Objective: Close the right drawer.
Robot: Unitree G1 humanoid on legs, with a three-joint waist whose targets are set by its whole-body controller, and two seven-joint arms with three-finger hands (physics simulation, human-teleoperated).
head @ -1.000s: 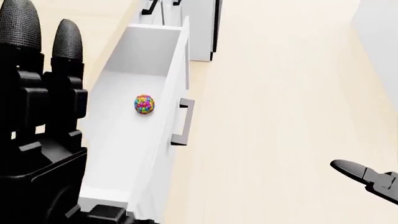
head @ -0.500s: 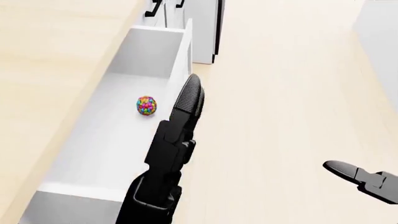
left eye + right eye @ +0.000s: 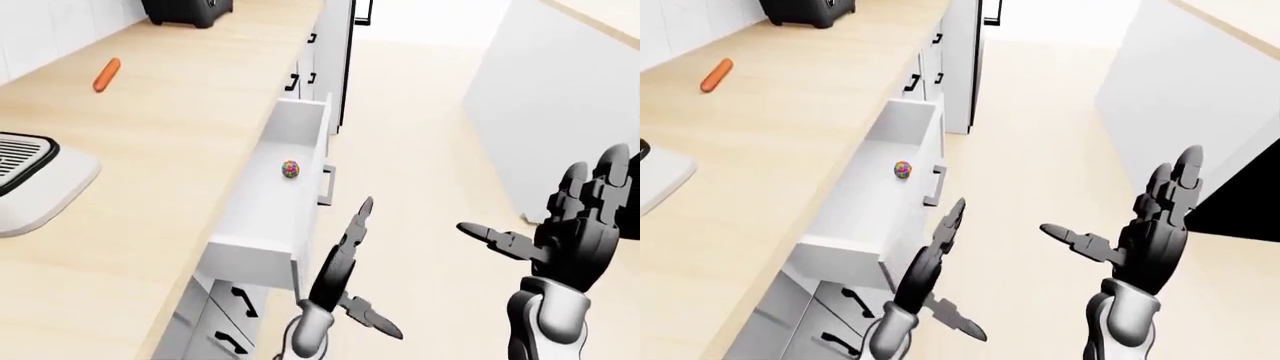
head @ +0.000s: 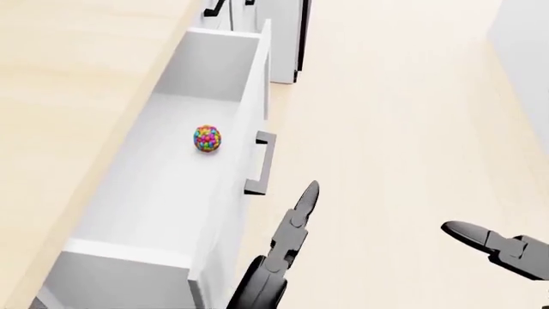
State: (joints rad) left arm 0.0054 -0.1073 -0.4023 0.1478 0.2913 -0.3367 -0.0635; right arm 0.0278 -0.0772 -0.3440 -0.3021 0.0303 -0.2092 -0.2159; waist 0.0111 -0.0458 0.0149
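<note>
Pale wood surface [image 3: 190, 112] runs up the left, and the right drawer [image 4: 180, 193] hangs fully out of it, a colourful ball [image 4: 206, 139] inside. Since half a second ago my left robot hand [image 4: 288, 248] has dropped below the handle [image 4: 262, 164], fingers straight, touching nothing, so the push hasn't begun. Only the eye views show my right robot hand [image 3: 570, 225] spread wide, empty.
</note>
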